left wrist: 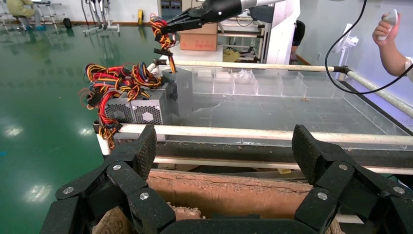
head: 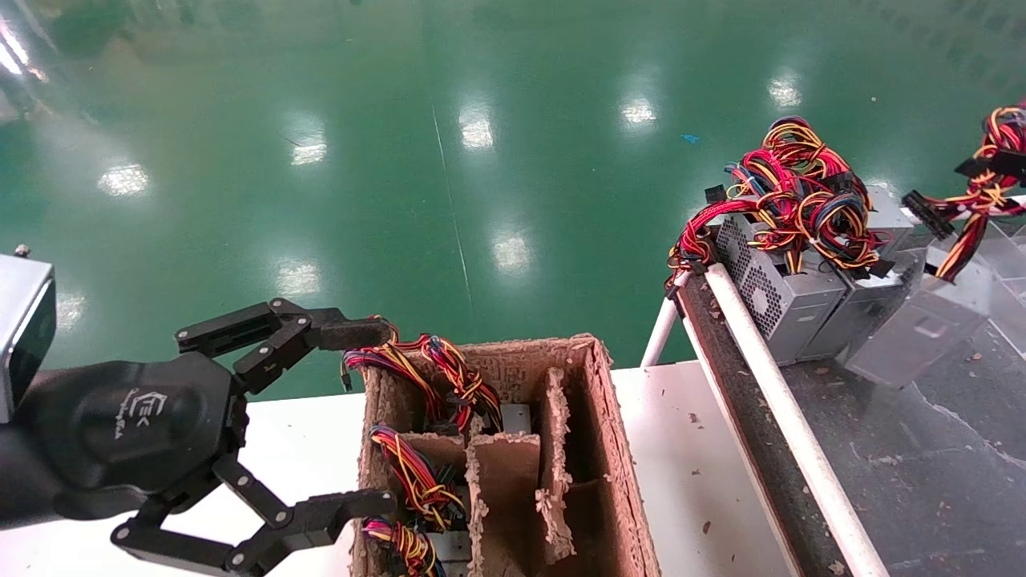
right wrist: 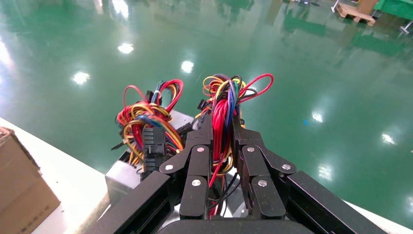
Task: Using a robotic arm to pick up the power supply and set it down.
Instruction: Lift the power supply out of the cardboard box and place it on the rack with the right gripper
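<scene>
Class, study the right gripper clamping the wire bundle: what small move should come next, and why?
Probably lower it. The right gripper is shut on the wire bundle above the conveyor tray, beside two power supplies already set down. The left gripper waits open at the cardboard box.

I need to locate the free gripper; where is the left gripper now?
In the head view the left gripper is low on the left, open, its fingers on either side of the cardboard box's left edge.

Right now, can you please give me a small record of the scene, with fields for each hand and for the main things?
left hand: open, beside the brown cardboard divider box
right hand: shut on a bunch of red, yellow and blue wires
grey metal power supplies: grouped on the dark tray with white tube rails
box contents: wire bundles in its left compartments
</scene>
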You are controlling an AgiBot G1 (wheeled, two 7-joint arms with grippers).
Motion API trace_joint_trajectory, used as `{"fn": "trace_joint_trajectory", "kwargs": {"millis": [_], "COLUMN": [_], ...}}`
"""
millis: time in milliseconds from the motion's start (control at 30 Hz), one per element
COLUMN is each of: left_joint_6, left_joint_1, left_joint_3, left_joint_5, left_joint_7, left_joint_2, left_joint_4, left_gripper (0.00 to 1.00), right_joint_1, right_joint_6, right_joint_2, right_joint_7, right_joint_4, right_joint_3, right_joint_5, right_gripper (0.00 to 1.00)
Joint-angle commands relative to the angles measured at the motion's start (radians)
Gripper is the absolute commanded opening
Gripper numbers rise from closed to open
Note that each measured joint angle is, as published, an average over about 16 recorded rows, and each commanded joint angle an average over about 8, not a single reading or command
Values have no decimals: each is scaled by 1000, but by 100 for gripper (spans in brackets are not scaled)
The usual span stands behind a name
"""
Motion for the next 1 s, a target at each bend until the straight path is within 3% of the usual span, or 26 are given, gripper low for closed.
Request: {"fn": "trace_joint_trajectory", "kwargs": {"millis": [33,300,333,533,600,833,1000], "left_joint_6": [0,0,0,0,0,0,0], "left_joint_1": [0,0,0,0,0,0,0], "left_joint_3": [0,0,0,0,0,0,0], "left_joint_5": [0,0,0,0,0,0,0], "left_joint_7": [0,0,0,0,0,0,0], "left_joint_2": [0,0,0,0,0,0,0], "left_joint_4": [0,0,0,0,0,0,0], "left_gripper": [100,100,100,100,100,100,100], "right_joint_1": [9,19,19,15,16,23,25], "right_joint_6": [7,64,72,124,145,213,205], "right_joint_2": [-9,-62,-69,-102,-106,-109,-101], "right_joint_7": [-5,-32,-34,-41,-38,-17,12], "right_joint_4": [-11,-58,-65,-105,-116,-139,-148], "right_joint_3": [-2,-5,-4,12,19,28,30], "right_joint_5": [-4,-10,-9,15,24,37,41], "right_gripper": [0,2,8,83,100,100,100]}}
